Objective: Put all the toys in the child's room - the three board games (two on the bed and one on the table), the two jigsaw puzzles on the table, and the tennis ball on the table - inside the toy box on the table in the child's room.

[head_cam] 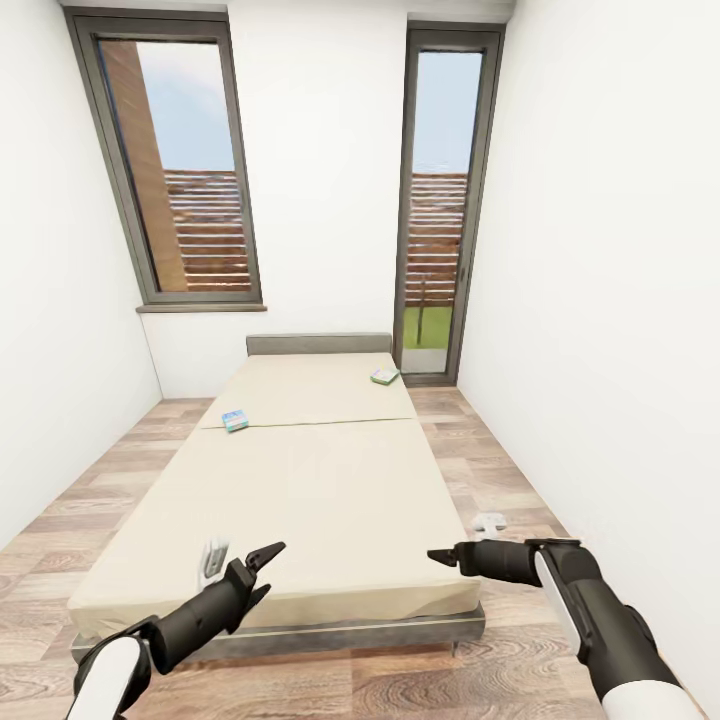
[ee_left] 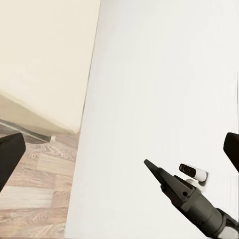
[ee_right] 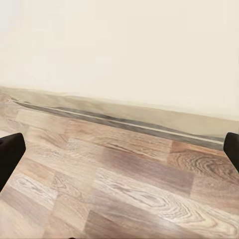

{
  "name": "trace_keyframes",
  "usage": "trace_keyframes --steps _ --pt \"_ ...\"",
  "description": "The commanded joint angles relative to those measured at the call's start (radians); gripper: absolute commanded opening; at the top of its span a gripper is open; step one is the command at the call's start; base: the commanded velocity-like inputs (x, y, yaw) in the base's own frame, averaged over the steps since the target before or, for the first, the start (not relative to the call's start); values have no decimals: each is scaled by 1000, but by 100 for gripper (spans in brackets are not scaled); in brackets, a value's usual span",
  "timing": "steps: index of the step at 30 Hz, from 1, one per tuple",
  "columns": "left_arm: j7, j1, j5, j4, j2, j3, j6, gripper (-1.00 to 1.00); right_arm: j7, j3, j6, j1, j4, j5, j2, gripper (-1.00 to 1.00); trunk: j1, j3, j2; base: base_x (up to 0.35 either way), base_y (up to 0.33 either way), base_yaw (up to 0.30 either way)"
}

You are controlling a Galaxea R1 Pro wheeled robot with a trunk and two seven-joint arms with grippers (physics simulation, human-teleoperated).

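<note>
Two board games lie on the bed [head_cam: 300,480]: a small blue box [head_cam: 235,420] near the mattress's left edge and a green-edged box [head_cam: 385,376] at the far right, near the headboard. My left gripper [head_cam: 270,568] hangs open over the bed's near left corner. My right gripper [head_cam: 440,556] is open just off the near right corner. Both are well short of the boxes and hold nothing. In the right wrist view the open gripper [ee_right: 119,149] looks at floor planks and the mattress edge [ee_right: 129,107]. The table, toy box, jigsaw puzzles and tennis ball are out of view.
The bed fills the middle of a narrow white-walled room, with strips of wood floor [head_cam: 500,470] on either side. Tall windows [head_cam: 185,170] stand at the far wall. The right wall [head_cam: 620,300] is close to my right arm [ee_left: 191,199].
</note>
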Motion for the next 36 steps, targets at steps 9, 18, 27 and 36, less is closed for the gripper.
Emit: trace_keyframes --steps 9,18,27,36 --pt "75 -1 134 -2 -7 2 15 100 14 -4 12 -1 -2 2 -8 100 0 -1 -1 0 0 0" --pt "105 -1 181 1 -9 -8 16 100 14 -5 13 -1 -3 2 -11 100 0 -1 -1 0 0 0" --pt "348 -2 194 15 -14 -20 14 100 -15 -4 16 -1 -2 4 -10 100 0 -1 -1 0 0 0" --pt "664 -36 196 34 -42 -66 12 100 -161 0 36 -1 16 8 -5 100 0 -1 -1 0 0 0"
